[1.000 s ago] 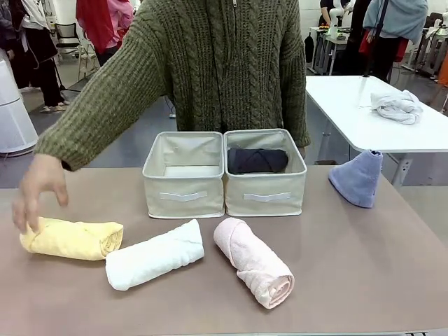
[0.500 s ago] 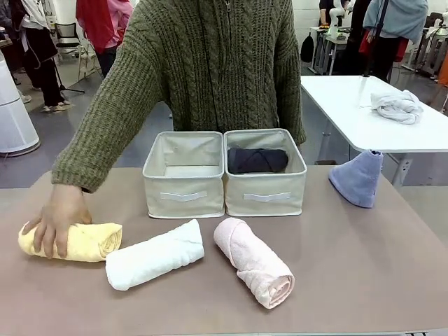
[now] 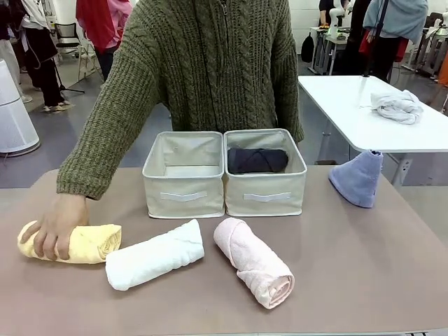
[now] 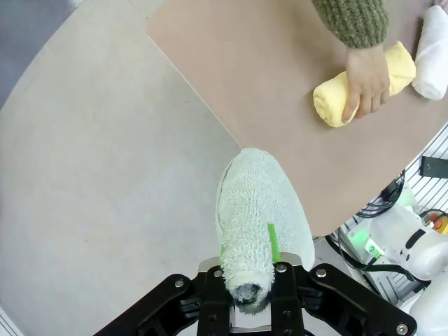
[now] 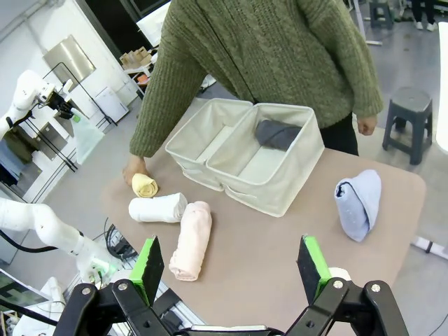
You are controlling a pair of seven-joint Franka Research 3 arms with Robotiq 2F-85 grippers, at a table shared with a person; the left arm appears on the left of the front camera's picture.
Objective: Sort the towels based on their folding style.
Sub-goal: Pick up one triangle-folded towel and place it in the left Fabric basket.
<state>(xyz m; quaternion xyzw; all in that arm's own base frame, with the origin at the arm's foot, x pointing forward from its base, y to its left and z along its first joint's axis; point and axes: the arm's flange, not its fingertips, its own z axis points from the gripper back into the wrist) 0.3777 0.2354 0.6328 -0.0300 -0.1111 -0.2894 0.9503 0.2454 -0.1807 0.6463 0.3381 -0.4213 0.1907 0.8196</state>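
My left gripper [image 4: 246, 241] is shut on a pale green cone towel [image 4: 255, 203], held high over the floor just off the table's corner. A person's hand [image 3: 59, 224] rests on the yellow roll [image 3: 91, 243] at the table's left. Beside that towel lie the white roll [image 3: 154, 253] and the pink roll [image 3: 253, 261]. The dark grey roll [image 3: 257, 159] lies in the right bin [image 3: 264, 199]; the left bin [image 3: 183, 197] holds nothing. A lavender-blue cone [image 3: 358, 177] stands at the far right. My right gripper [image 5: 231, 266] hangs open, high above the table's near side.
A white table [image 3: 350, 112] at the back right carries a whitish-grey cloth bundle [image 3: 397, 105]. A stool [image 5: 409, 105] stands beyond the table's far corner. The person stands close behind the two bins. Bare tabletop lies in front of the lavender-blue cone.
The person's hand has come down onto the yellow roll and shifted it slightly left. The other towels and the bins have not moved.
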